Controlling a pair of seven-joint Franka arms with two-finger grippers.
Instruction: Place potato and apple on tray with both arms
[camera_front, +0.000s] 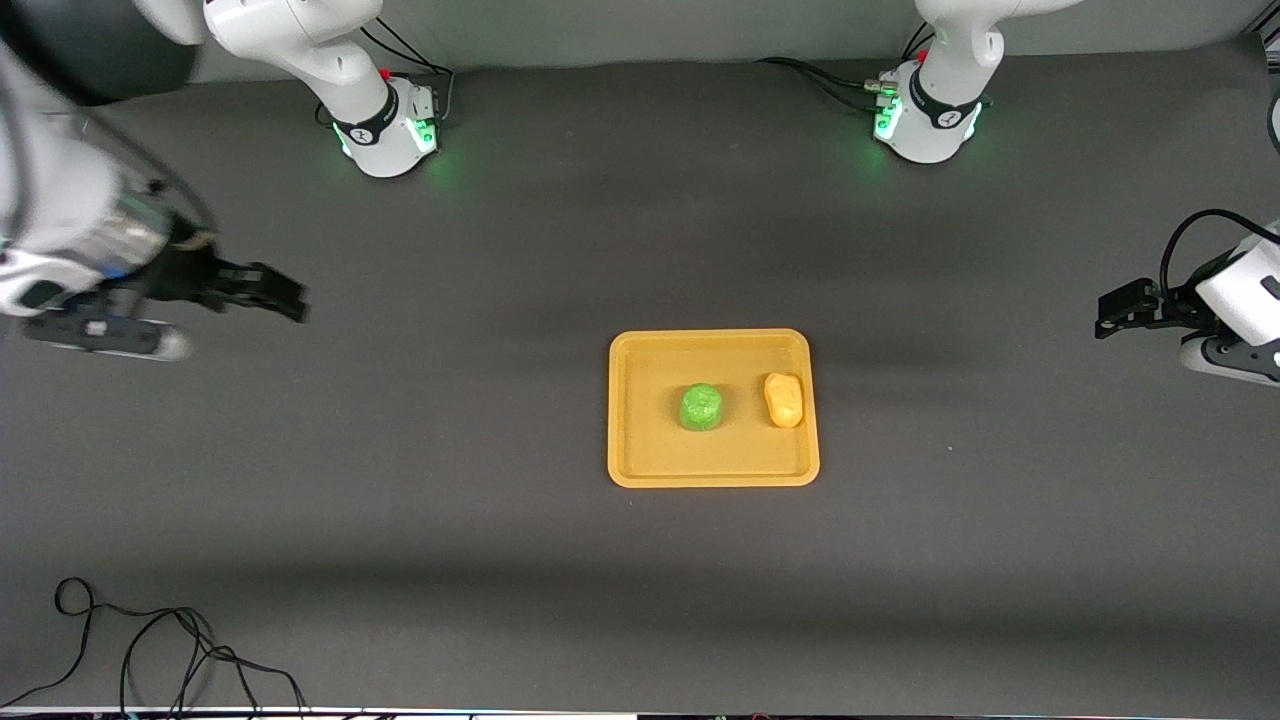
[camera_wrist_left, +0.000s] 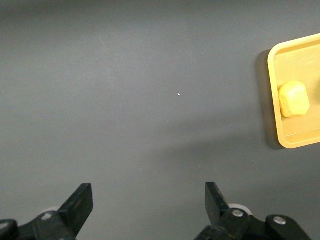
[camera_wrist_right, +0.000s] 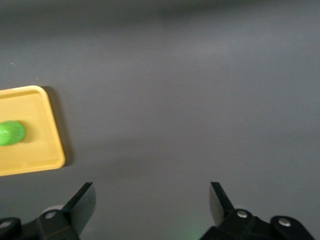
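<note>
The yellow-orange tray (camera_front: 640, 460) lies in the middle of the dark table. The green apple (camera_front: 701, 407) and the yellow-orange potato (camera_front: 784, 399) rest on it side by side, the potato toward the left arm's end. The left wrist view shows the tray's edge (camera_wrist_left: 276, 125) with the potato (camera_wrist_left: 294, 99). The right wrist view shows the tray's corner (camera_wrist_right: 50, 150) with the apple (camera_wrist_right: 11, 132). My left gripper (camera_front: 1112, 312) is open and empty over bare table at the left arm's end. My right gripper (camera_front: 285, 293) is open and empty over bare table at the right arm's end.
A black cable (camera_front: 150, 650) lies looped on the table near the front edge at the right arm's end. The two arm bases (camera_front: 390, 125) (camera_front: 925, 115) stand along the table's edge farthest from the front camera.
</note>
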